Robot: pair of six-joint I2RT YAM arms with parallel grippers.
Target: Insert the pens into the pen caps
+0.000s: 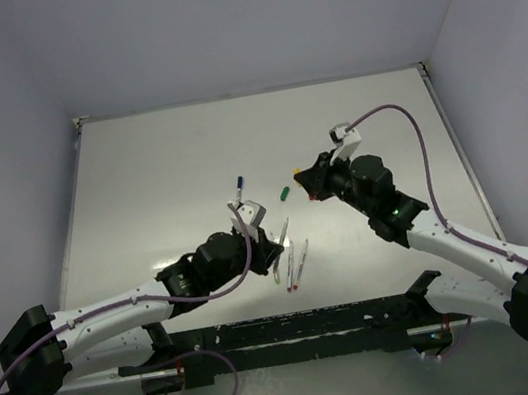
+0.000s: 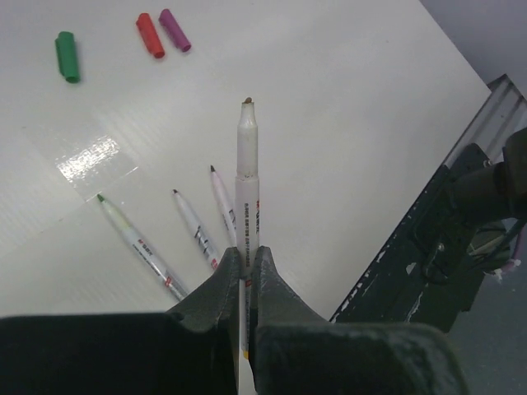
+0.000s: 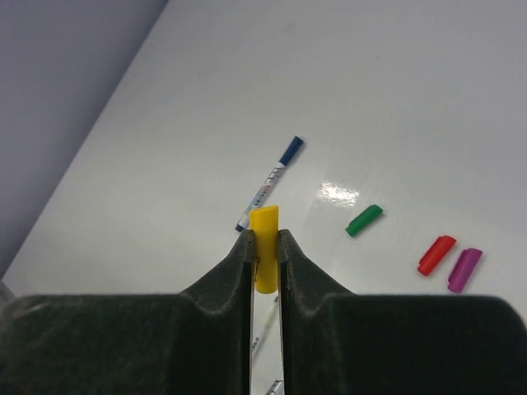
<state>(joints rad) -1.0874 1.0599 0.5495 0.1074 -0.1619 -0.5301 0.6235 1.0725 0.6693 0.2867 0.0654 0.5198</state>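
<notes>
**Top view.** Landmark: green cap [image 1: 284, 193], loose on the worktop [image 1: 159, 174]. The left fingers [image 1: 271, 249] sit nearer the bases and left of it. The right fingers [image 1: 308, 182] sit just right of it. Both point inward, probably for mating.

**Left wrist view.** Fingers clamped tight on one pen [image 2: 247, 164], with the bare nib projecting, presumably free to enter a cap. Three uncapped pens [image 2: 193, 226] lie nearer than the green cap. The red cap [image 2: 150, 35] and purple cap [image 2: 174, 30] lie beside it.

**Right wrist view.** Fingers narrow, pinching the yellow cap [image 3: 264, 222], with one end protruding, apparently to receive the nib. The blue-capped pen [image 3: 268, 183], judged finished, lies left of the green cap.
</notes>
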